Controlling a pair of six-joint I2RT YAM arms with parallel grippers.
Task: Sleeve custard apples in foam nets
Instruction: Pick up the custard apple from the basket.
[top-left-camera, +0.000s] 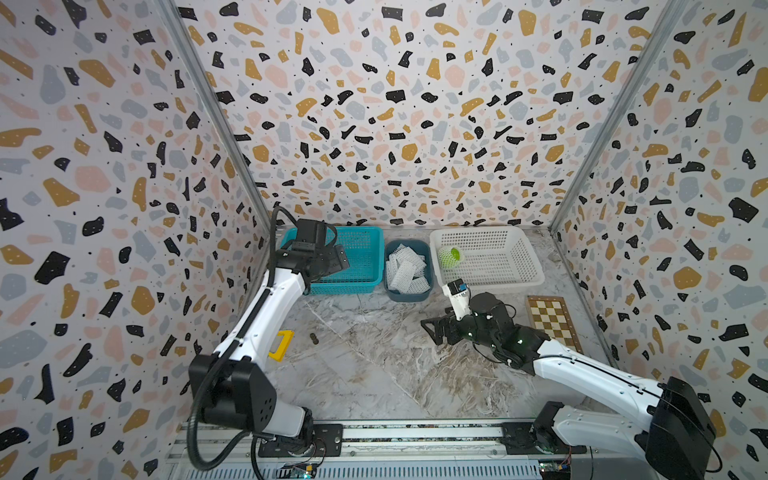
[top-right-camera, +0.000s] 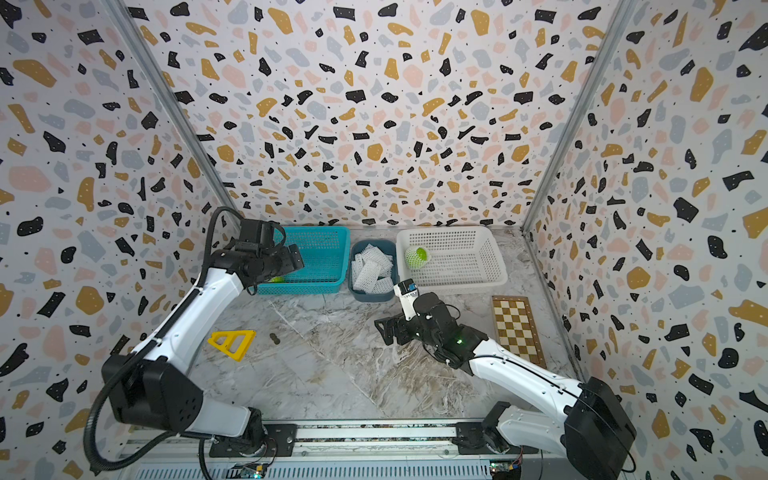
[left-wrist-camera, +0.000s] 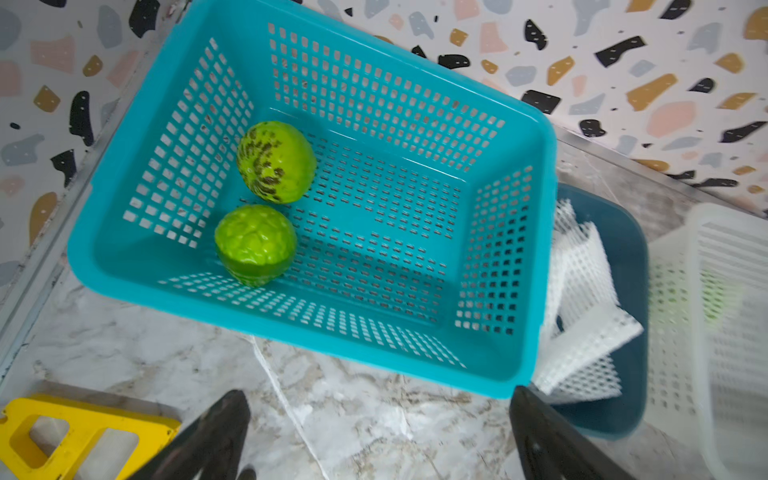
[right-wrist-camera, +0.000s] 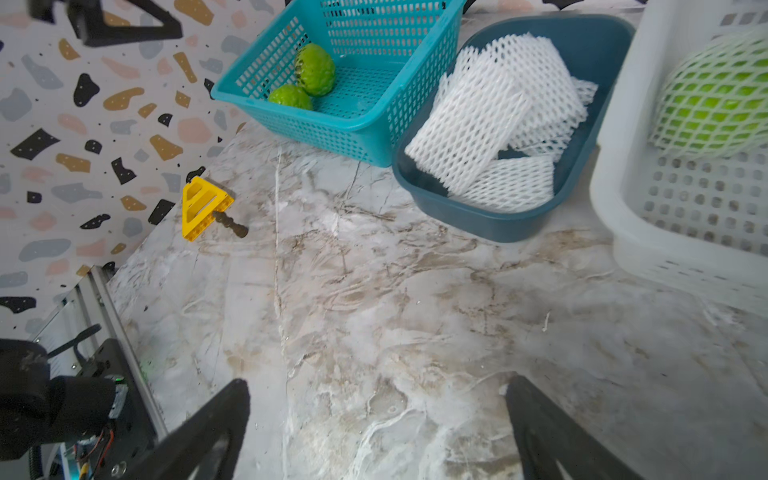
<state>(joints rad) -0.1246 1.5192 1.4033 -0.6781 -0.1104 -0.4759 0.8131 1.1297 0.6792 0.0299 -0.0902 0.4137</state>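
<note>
in both top views your left gripper hangs over the teal basket, jaws spread wide and empty. your right gripper hovers over the bench, also spread wide, holding nothing. one sleeved custard apple lies in the white basket. the left wrist view shows two bare custard apples side by side inside the teal basket. the right wrist view shows the foam nets piled in the blue tub.

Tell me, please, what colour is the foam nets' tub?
Dark blue tub, clearest in the right wrist view.
</note>
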